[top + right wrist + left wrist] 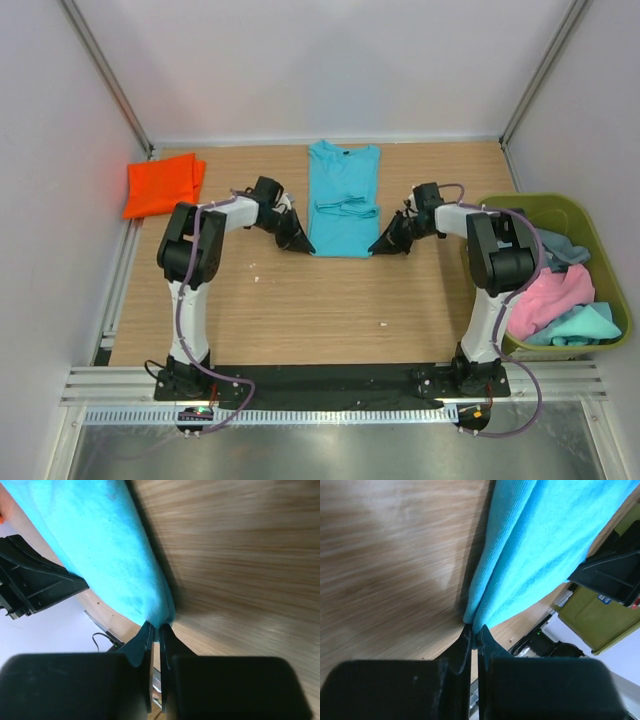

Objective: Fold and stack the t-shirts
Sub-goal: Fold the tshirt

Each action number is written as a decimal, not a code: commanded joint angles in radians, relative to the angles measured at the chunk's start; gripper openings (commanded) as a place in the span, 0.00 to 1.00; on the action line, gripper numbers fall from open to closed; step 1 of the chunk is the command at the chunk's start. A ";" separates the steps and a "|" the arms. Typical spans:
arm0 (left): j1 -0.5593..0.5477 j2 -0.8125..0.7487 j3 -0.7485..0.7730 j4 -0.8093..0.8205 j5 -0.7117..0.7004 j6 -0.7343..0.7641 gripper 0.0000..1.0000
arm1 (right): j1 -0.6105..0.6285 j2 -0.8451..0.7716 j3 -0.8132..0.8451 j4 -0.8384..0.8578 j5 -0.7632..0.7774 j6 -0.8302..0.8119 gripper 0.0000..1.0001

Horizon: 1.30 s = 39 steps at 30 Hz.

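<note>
Centre frame, the left jaws and right jaws each pinch a lower corner of the turquoise shirt on the tabletop.

You see the turquoise t-shirt as soft, matt, finely knitted cloth; the table under it is matt wood-grain; the bin right of it looks smooth olive plastic.

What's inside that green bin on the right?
A crumpled heap: pink shirt, grey-blue shirt, teal shirt. The floor of the bin and anything beneath the heap are covered.
</note>
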 commanded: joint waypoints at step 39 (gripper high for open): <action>0.031 -0.382 0.072 -0.083 -0.096 0.123 0.00 | 0.015 -0.293 0.268 -0.199 0.051 -0.159 0.01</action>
